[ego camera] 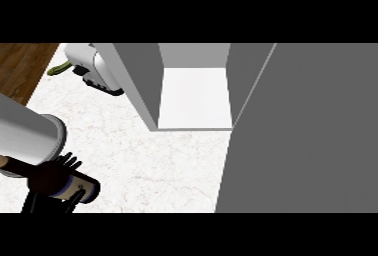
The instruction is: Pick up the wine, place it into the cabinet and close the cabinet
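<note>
The wine bottle [80, 187], dark with a white and blue label, lies sideways in my left hand [49, 176] at the lower left, above the marble counter [155, 165]. Dark fingers [69, 160] curl over the bottle and hide small parts of its body; its brown neck pokes out at the left edge. A grey cylinder stands at the left. The open cabinet [193, 97] stands up and to the right of the hand, showing a bare white shelf. Its grey door [306, 140] is swung open and fills the right side. The right hand does not show.
A white and black appliance [96, 70] sits on the counter left of the cabinet, with a green item [59, 68] beside it. The counter's left edge meets a wooden floor [22, 65] at the upper left.
</note>
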